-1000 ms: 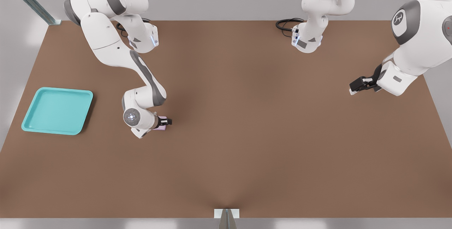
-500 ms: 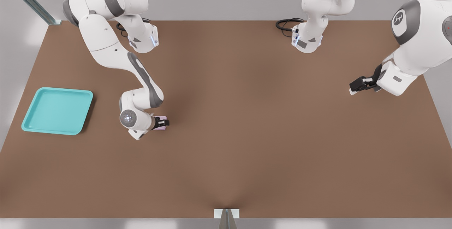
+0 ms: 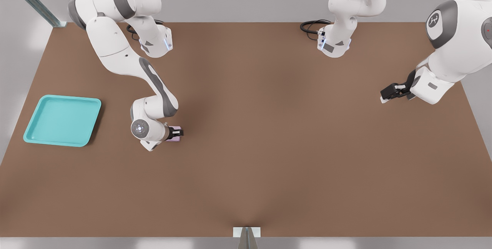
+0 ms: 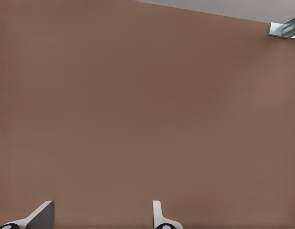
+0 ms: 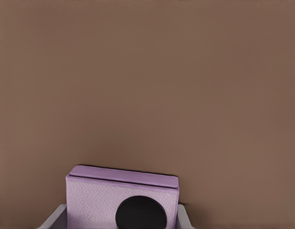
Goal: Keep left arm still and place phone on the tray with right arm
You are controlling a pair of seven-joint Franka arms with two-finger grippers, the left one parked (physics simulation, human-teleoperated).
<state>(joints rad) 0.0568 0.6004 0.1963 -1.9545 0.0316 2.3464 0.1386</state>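
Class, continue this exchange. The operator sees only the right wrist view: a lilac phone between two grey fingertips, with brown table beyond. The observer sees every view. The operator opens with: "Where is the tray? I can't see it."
Observer: The tray lies on the table near its edge at the front view's left, with nothing in it.
Operator: Is the phone on it yet?
Observer: No. The hand grips the phone well apart from the tray, on the tray's right in the front view.
Operator: What sits between them?
Observer: The arm's glowing wrist disc is on the phone's tray side.
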